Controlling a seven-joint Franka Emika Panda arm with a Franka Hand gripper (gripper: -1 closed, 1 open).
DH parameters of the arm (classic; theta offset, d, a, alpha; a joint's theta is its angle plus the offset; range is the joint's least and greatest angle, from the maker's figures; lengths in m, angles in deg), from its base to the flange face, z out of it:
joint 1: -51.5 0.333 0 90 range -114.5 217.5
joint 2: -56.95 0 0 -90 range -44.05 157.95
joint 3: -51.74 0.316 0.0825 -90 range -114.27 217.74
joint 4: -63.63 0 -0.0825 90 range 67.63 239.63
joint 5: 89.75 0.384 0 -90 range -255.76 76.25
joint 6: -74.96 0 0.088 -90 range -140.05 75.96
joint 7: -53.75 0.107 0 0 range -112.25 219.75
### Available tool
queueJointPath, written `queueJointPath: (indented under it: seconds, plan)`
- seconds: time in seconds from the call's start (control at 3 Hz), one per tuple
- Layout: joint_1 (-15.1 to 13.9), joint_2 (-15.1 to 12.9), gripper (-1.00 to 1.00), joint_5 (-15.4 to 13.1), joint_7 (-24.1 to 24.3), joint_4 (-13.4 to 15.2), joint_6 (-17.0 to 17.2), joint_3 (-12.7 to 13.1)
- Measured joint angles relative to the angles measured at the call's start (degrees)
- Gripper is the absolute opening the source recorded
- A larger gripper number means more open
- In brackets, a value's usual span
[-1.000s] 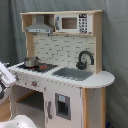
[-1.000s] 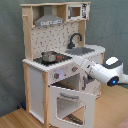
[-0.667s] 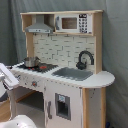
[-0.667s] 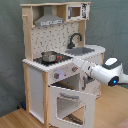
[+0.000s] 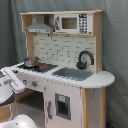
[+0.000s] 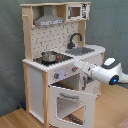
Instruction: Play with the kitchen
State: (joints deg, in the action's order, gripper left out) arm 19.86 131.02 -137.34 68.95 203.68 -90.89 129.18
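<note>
arm (image 6: 97, 71) at the kitchen (image 6: 60, 60) knobs (image 6: 64, 73) | oven door (image 6: 70, 102) hangs open | claw: cannot tell | go slow, turn one knob gently

A pot (image 6: 48, 56) sits on the kitchen (image 6: 35, 90) stovetop (image 6: 52, 59), beside the sink (image 6: 82, 50)

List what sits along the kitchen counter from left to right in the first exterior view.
Small metal pot on the stovetop → sink → black faucet → rounded counter end.
</note>
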Motion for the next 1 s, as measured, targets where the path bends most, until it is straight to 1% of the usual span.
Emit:
queueJointPath:
  seconds: [0.67,1.0]
  plan:
    - [-3.2,2.1,1.00,0.0,5.0,3.2,-10.2,0.1]
    - [-5.4,3.0,1.00,0.0,7.5,4.0,-14.8,0.0]
